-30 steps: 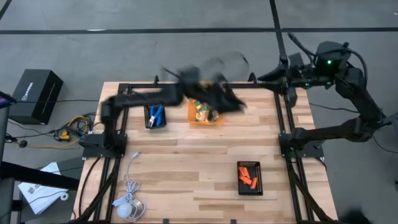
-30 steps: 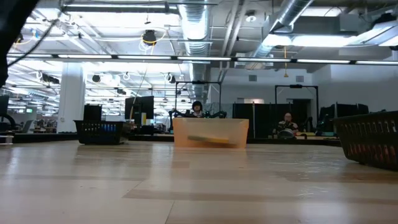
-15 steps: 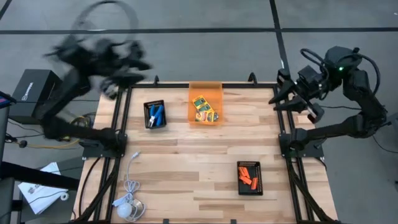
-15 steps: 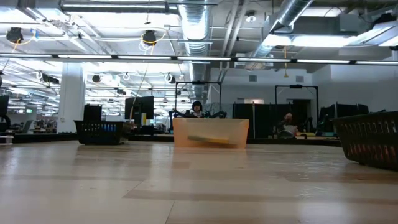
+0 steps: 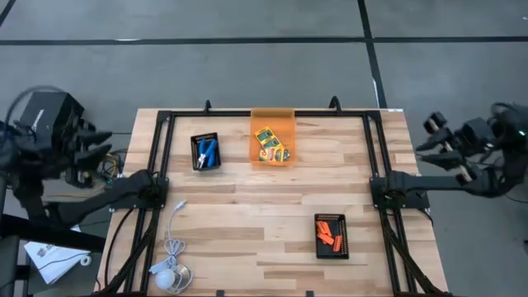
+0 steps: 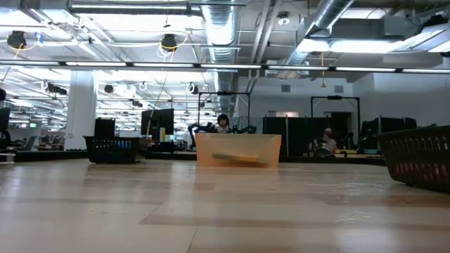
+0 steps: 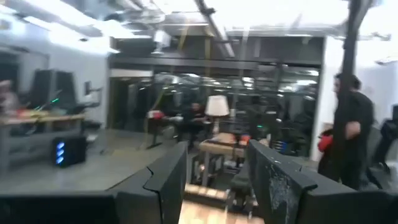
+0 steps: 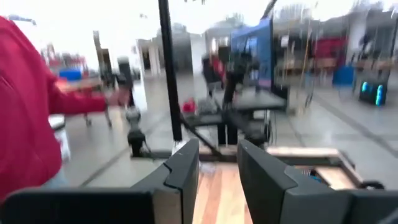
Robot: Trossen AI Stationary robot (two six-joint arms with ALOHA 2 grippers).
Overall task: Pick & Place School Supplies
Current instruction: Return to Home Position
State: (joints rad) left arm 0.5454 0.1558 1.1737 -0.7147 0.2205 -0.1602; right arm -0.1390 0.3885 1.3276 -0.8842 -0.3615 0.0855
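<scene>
Cable comes first at the front edge of the wooden table: a white lead curling down to its round puck at the front left corner. Across from it, front right, a black tray holds the orange erasers, heaped together inside it. The low view catches this tray's mesh wall close at its right edge.

Farther back on the left sits a second black tray with the blue-handled scissors lying in it. Just to its right, at the table's far edge, is the orange translucent bin, with the yellow-and-green crayon boxes resting inside. From table height the bin stands centre and this tray well to its left.

Neither arm is over the table. The left gripper hangs off the left side, near a black box on the floor. Its own camera shows the fingers parted, with nothing between them. The right gripper is out past the right edge, its fingers also apart and empty.

Beyond lies a big open workroom – a person in black stands off in the left wrist view, and a red sleeve fills one side of the right wrist view.
</scene>
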